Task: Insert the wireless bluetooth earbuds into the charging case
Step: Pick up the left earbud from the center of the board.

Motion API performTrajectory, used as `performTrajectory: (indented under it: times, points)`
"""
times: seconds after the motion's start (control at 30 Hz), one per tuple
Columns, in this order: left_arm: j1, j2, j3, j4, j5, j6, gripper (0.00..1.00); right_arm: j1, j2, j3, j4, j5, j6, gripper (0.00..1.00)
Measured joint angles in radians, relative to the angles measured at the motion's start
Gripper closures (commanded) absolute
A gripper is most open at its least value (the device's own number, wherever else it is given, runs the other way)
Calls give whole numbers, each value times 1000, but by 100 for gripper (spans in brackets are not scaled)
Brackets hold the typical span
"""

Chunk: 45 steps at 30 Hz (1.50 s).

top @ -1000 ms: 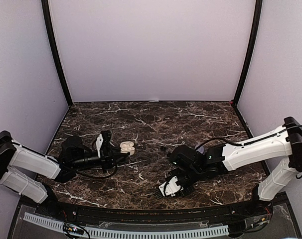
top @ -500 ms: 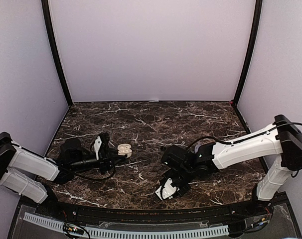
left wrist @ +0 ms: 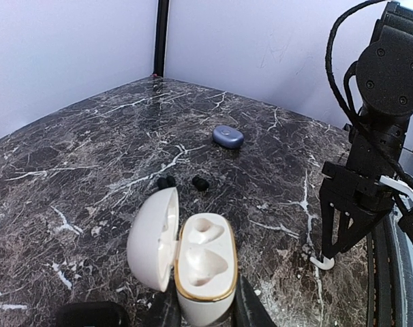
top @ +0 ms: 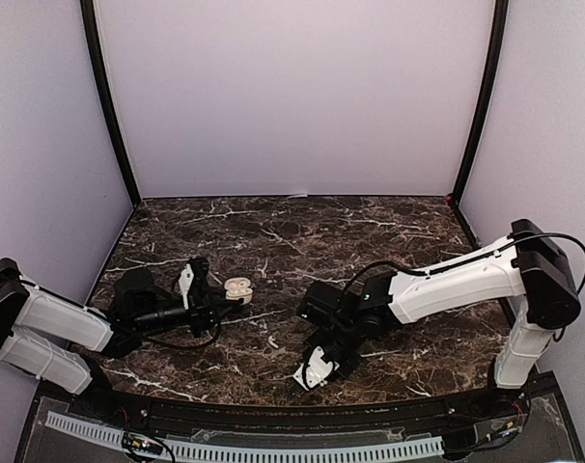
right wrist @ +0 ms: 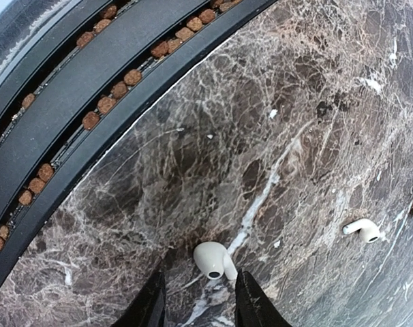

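The left gripper [left wrist: 205,310] is clamped on the base of the white charging case [left wrist: 203,262]. The case stands open just ahead of its fingers, lid to the left, and both sockets look empty. Two dark earbuds [left wrist: 182,182] lie further ahead on the table [left wrist: 70,170].

The right gripper [right wrist: 196,303] has its jaws partly apart. A white earbud [right wrist: 215,259] sits at its fingertips, but I cannot tell if it is pinched or only lying there. A second white earbud [right wrist: 360,230] lies off to its left.

I judge that the grip should be confirmed first. Then the bud goes stem-down over the matching socket while the left gripper holds the case level.
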Motion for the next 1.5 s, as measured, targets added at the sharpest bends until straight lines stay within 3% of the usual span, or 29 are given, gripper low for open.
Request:
performTrajectory:
  times: [0.57, 0.93, 1.13, 1.5]
  points:
    - [6, -11, -5, 4, 0, 1, 92, 54, 124, 148, -142, 118, -56, 69]
    - [6, -31, -6, 4, 1, 1, 92, 142, 161, 200, -204, 285, -30, 70]
    - [6, -56, -10, 4, 3, 1, 92, 178, 203, 253, -264, 378, 6, 75]
    - [6, -59, -10, 4, 14, 1, 92, 196, 221, 273, -300, 417, 27, 82]
